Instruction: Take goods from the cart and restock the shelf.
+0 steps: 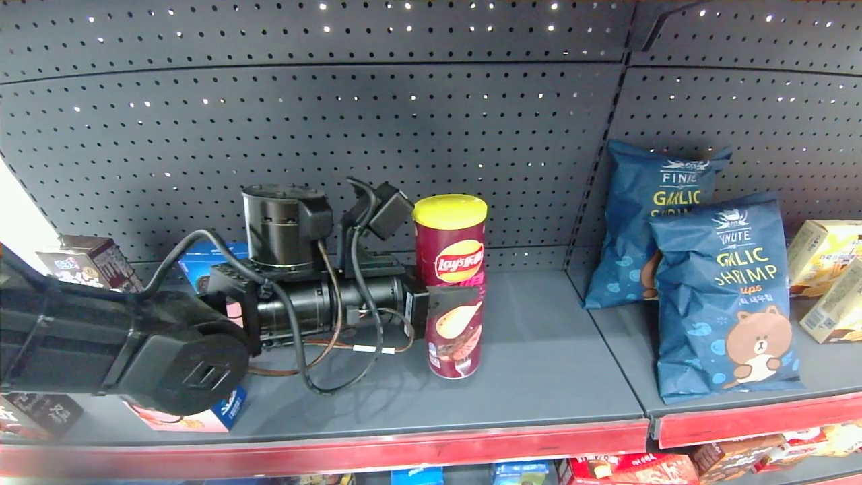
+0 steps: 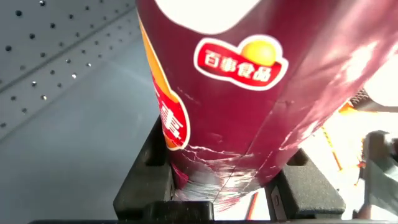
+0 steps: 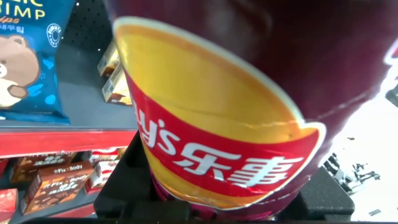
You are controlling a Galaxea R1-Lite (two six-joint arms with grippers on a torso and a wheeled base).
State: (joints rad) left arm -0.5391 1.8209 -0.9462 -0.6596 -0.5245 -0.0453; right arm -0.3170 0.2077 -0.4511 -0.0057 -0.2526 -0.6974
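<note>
The left hand (image 1: pixel 450 306) is pinching a tall chip can (image 1: pixel 450 236) around its middle, with a black finger (image 2: pixel 146 180) pressed on each side. The can stands straight up, and its bottom looks to be down on the gray shelf (image 1: pixel 552 364), in the open spot between some small boxes (image 1: pixel 87 259) and two blue snack bags (image 1: pixel 724 296). I think the hand grips it at the middle so the tall can will not tip while it is set in place. The can is a round tube, dark red and shiny, with a flat yellow lid (image 1: pixel 450 210) on top. Its skin has little wrinkles near the fingers. The right hand (image 3: pixel 224 202) is pressed onto a second chip can (image 3: pixel 211 112) of the same kind, held out in front of the shelf, most likely waiting its turn. The blue bags are soft and puffy and lean back on the wall (image 1: pixel 404 121), which is hard gray metal full of tiny holes. The shelf is flat and smooth, with a red strip (image 1: pixel 404 451) along its front edge.
</note>
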